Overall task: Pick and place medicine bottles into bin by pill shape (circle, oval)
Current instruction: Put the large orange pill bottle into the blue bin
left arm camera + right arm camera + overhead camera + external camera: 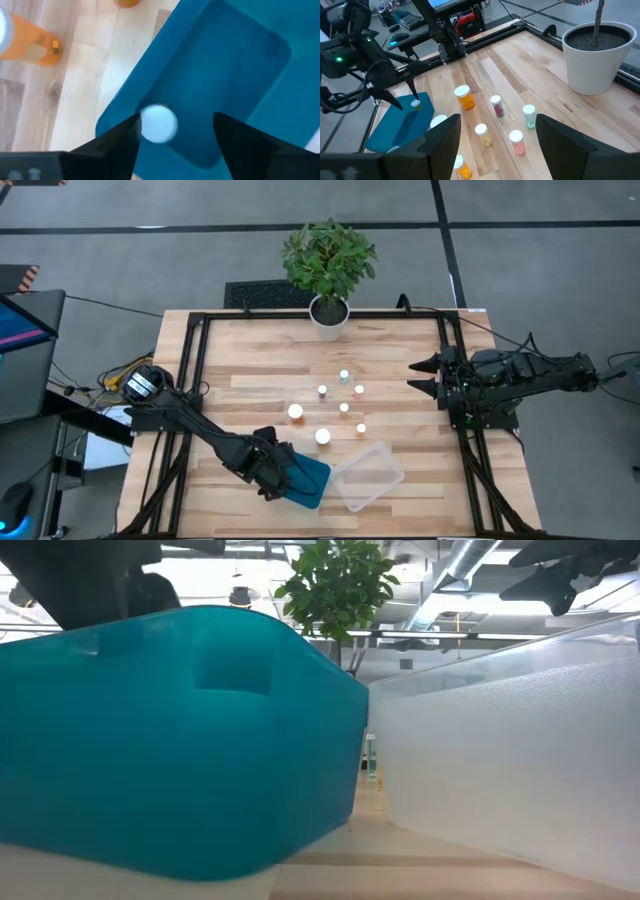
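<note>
My left gripper (pixel 175 125) hangs open over the blue bin (pixel 312 480) at the table's near side, pointing steeply down. A small bottle with a white cap (pixel 158 123) shows between its fingers, over the bin's floor; the right wrist view shows this bottle (pixel 415 103) at the fingertips, above the blue bin (pixel 395 130). Several more medicine bottles stand upright mid-table, among them a wide orange one (pixel 296 413) and a wide white-capped one (pixel 322 437). My right gripper (pixel 415 377) waits open at the table's right side, raised. My left gripper's fingers stand far wider apart than the bottle. The white cap (pixel 150 125) shows right beside one finger (pixel 131 131). I cannot tell whether that finger touches it or the bottle is free below the fingers.
A clear bin (pixel 368 475) stands just right of the blue one, their walls nearly meeting. A potted plant (pixel 328 315) sits at the far edge. Two orange bottles (pixel 30 42) stand on the wood just beyond the blue bin. Black frame rails run along both table sides.
</note>
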